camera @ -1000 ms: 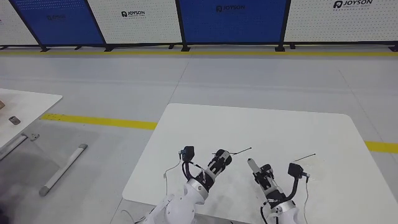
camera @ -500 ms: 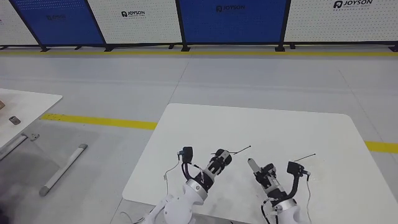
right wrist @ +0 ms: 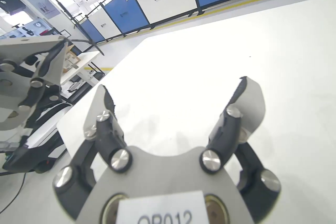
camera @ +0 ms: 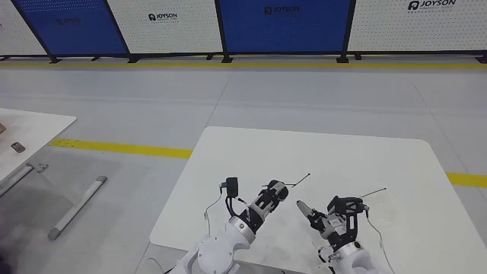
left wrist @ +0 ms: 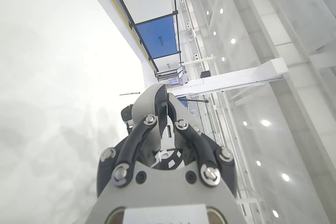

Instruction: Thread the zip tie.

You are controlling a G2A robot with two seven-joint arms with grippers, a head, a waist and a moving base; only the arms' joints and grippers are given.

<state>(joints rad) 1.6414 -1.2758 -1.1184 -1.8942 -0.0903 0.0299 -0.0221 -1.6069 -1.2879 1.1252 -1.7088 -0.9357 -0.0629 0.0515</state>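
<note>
1. The left gripper (left wrist: 164,99) is over the near left part of the table (camera: 304,144). Its jaws are closed on the tie (camera: 293,180), which shows as a thin sliver pinched between the pads.

2. The tie is off the table. Its free length leaves the left gripper and its long axis points to the far right, with a slight rise at the tip. The tie's head is too small to locate, so it is not possible to tell which end is clamped.

3. The right gripper (right wrist: 173,86) is just right of the left gripper and slightly nearer. Its jaws are wide apart and hold nothing.

4. Controlling relation: the free tip lies to the far left of the right gripper's open jaws. It is close to them but outside the gap between the fingers (right wrist: 105,101). The tie's axis passes on the far side of the gap and does not go through it.

5. Judgement: the right arm is the free arm, and it is the one placed to receive the tip. It probably needs a short travel to the far left. The gap must also be aligned across the tie's axis before closing.

6. A second tie (camera: 373,192) lies flat on the table, right of the right gripper. It points the same way, and neither gripper touches it.
</note>
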